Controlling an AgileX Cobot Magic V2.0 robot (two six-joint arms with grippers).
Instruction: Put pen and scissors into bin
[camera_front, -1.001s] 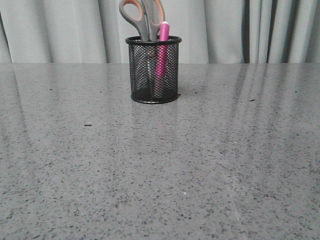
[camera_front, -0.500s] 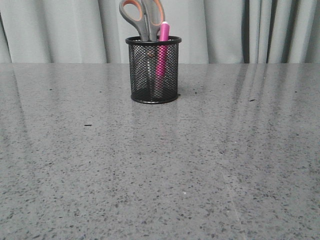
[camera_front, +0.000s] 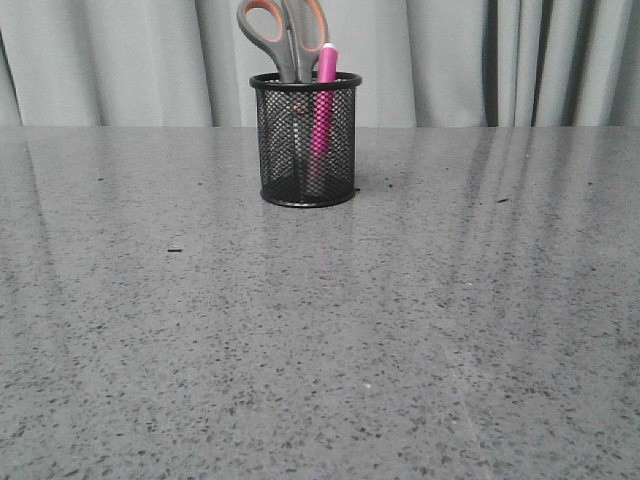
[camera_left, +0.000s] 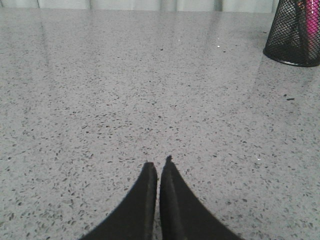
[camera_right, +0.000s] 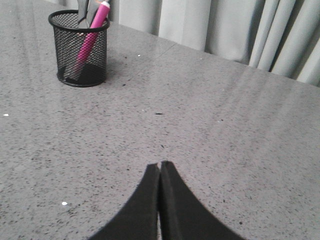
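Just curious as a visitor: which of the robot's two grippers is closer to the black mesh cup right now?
Hard to call. Both the left gripper and right gripper hover shut over bare table, well back from the bin; neither clearly nearer.

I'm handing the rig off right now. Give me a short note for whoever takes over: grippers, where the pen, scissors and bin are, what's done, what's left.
Left gripper: shut, empty, over bare table, away from the bin.
Right gripper: shut, empty, also over bare table.
Bin: upright at the far middle of the table, in front of the curtain.
Pen: standing in the bin, tip above the rim.
Scissors: in the bin blades down, handles sticking out beside the pen.
Done: both items are in the bin.
Left: nothing visible to place; probably just park the arms.
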